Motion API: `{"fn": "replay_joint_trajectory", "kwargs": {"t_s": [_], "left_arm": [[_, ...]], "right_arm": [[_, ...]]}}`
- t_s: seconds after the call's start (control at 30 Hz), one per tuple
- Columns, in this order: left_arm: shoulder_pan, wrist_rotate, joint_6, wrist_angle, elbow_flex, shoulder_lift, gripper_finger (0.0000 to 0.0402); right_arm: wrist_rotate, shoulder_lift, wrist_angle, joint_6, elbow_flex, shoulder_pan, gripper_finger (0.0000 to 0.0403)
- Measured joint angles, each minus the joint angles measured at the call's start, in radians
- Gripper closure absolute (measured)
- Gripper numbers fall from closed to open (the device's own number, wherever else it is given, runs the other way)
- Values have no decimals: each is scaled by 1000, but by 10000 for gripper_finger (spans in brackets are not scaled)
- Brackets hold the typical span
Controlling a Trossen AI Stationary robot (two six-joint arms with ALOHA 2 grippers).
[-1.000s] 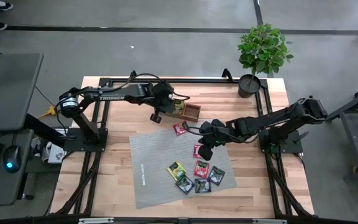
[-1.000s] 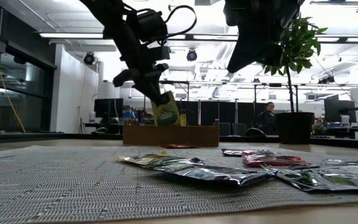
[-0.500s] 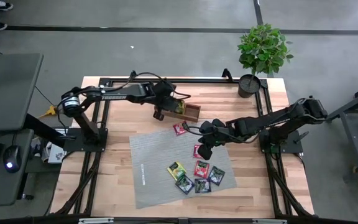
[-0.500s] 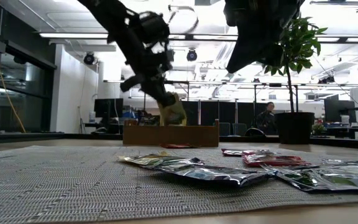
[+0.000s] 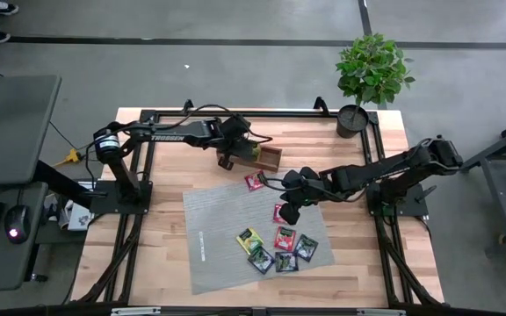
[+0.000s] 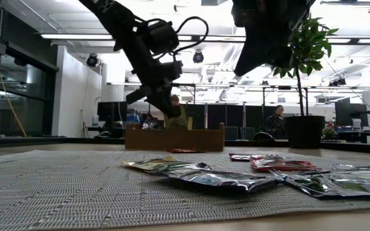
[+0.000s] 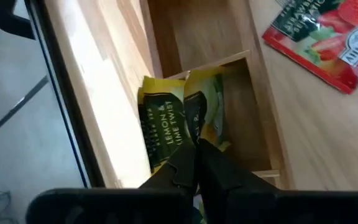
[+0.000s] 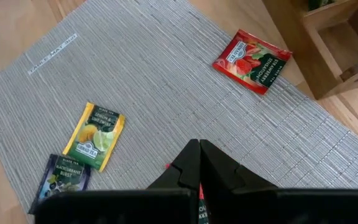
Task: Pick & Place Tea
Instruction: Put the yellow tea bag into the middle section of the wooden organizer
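Where print can be read, the yellow-green sachet (image 7: 182, 121) under the left pincer (image 7: 196, 163) says "LEMON & LIME TWIST", and a red sachet (image 7: 319, 38) lying across the mat's edge near the tray (image 7: 166, 25) carries "AHMAD" next to pictured strawberries. On the grey woven mat (image 8: 166, 68), well apart from the tray, a yellow sachet (image 8: 95, 135) shows lemon and lime with "AHMAD TEA", a dark one (image 8: 61, 177) lies touching its corner, and a small white tag (image 8: 53, 45) is sewn near the mat's edge. More sachets lie in a cluster (image 5: 277, 246) on the mat's side farthest from the tray. The worktop (image 5: 165, 140) is pale planked wood in a black frame, with a potted plant (image 5: 372, 75) at one corner; behind it the low view shows an office room with ceiling strip lights and desks. The left pincer is closed, pinching the lemon sachet inside the tray's middle compartment. The right pincer (image 8: 199, 163) is closed and empty, above the mat
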Motion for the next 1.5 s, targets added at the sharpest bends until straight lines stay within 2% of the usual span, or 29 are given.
{"fn": "replay_joint_trajectory", "kwargs": {"t_s": [0.13,0.37,0.53,0.6,0.73,0.8,1.03,1.2,1.37,1.5], "left_arm": [[0,0,17,-22,38,0,351],[-7,-5,7,-110,149,0,250],[-7,-9,-103,-256,235,0,212],[-6,44,-213,-306,244,-1,210],[-22,289,-437,-323,201,-42,214],[-64,327,-522,-280,154,-62,220],[-300,236,-812,-190,-41,-128,242],[-496,87,-1076,-80,-164,-166,246],[-671,-72,-1315,-8,-243,-184,246],[-763,-150,-1408,57,-286,-183,246]], "right_arm": [[0,0,-2,-26,0,0,402],[-5,0,-30,-73,0,0,402],[-53,0,-34,-121,0,-6,402],[-84,0,-18,-151,0,-14,402],[-94,0,40,-231,0,-30,402],[-106,1,80,-270,0,-36,402],[-167,51,166,-376,-4,-17,402],[-219,108,387,-370,-84,32,403],[-105,141,479,-293,-126,107,403],[-54,179,498,-272,-88,160,403]]}}
